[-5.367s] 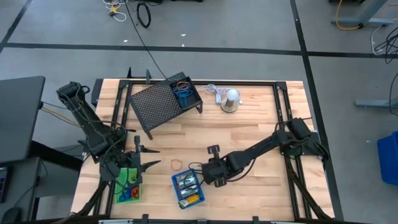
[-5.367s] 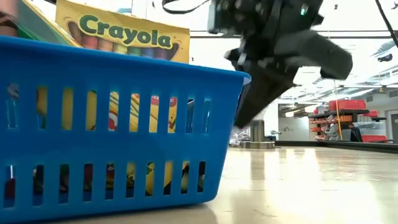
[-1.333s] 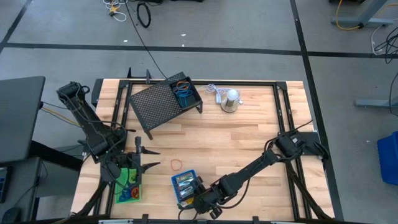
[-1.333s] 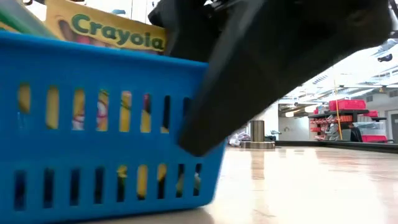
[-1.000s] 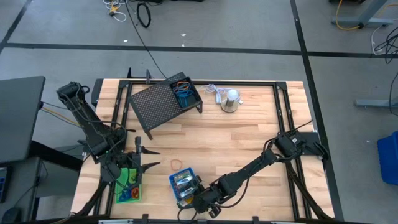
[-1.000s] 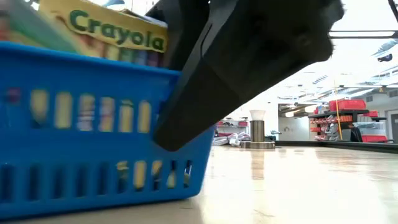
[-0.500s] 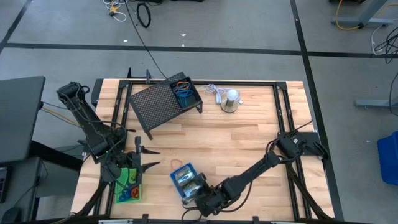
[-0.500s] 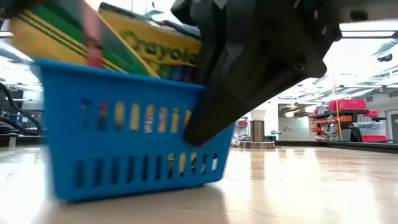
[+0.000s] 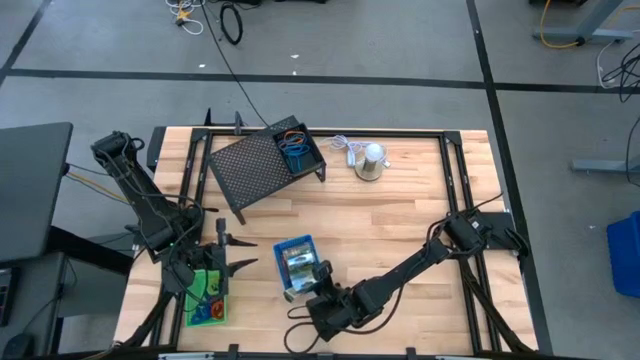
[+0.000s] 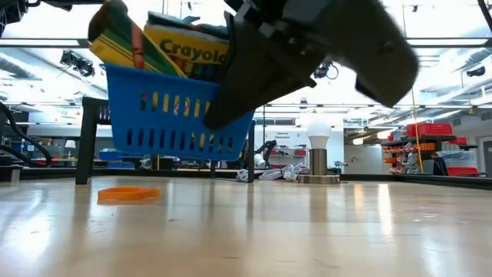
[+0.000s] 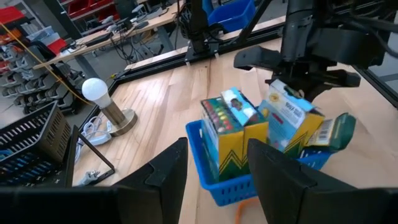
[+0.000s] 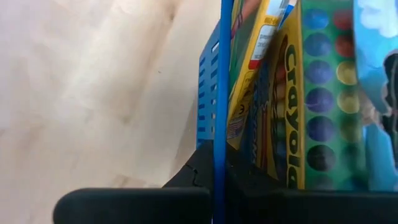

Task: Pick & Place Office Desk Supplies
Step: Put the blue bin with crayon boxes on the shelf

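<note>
A blue tray [image 9: 295, 256] holding yellow-green crayon boxes [image 11: 235, 123] hangs above the table's near middle, with my right gripper [image 9: 317, 284] shut on it. An orange elastic loop [image 10: 128, 194] lies flat on the wood below it. My left gripper [image 9: 228, 262] waits open at the near left, beside a green tray [image 9: 208, 298] that rests on the table. My right gripper pinches the blue tray's slotted wall [image 12: 217, 134] at its rim, on the tray's near right end. One finger is inside the tray and one outside. It comes from the table's near right, slanting down. The tray [image 10: 181, 115] is lifted clear and tilted.
A large black mesh rack [image 9: 252, 170] stands at the far left with a small black tray [image 9: 297, 152] of loops on it. A silver dome-shaped thing with a white cord [image 9: 369, 161] stands at the far middle. Bare wood lies between them and my arms.
My right gripper has shut on the blue tray's wall, turned, and carried the tray up and toward the table's far edge. The tray, first resting on the wood, now hangs clear and tilted, and the orange loop shows on the table beneath it.
</note>
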Robot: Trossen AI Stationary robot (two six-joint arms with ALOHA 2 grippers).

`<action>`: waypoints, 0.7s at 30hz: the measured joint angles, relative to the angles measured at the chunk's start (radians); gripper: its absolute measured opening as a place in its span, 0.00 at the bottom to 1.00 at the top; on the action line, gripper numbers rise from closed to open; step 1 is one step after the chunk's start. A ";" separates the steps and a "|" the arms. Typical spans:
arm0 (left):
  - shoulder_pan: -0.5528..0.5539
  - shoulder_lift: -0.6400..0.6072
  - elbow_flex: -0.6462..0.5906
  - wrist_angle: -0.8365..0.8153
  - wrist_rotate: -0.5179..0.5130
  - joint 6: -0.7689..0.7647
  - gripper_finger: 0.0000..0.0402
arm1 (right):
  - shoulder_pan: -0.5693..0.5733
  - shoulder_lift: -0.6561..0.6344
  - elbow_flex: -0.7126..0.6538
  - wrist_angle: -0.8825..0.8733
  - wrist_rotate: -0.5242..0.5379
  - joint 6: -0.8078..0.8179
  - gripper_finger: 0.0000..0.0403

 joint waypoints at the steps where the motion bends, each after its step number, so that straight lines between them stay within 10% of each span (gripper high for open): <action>1: 0.000 0.000 0.000 0.000 -0.004 0.000 0.43 | -0.002 0.000 0.000 -0.003 0.006 -0.002 0.01; 21: -0.101 -0.005 0.056 0.021 -0.177 0.050 0.43 | -0.083 -0.004 0.141 -0.220 0.011 -0.210 0.01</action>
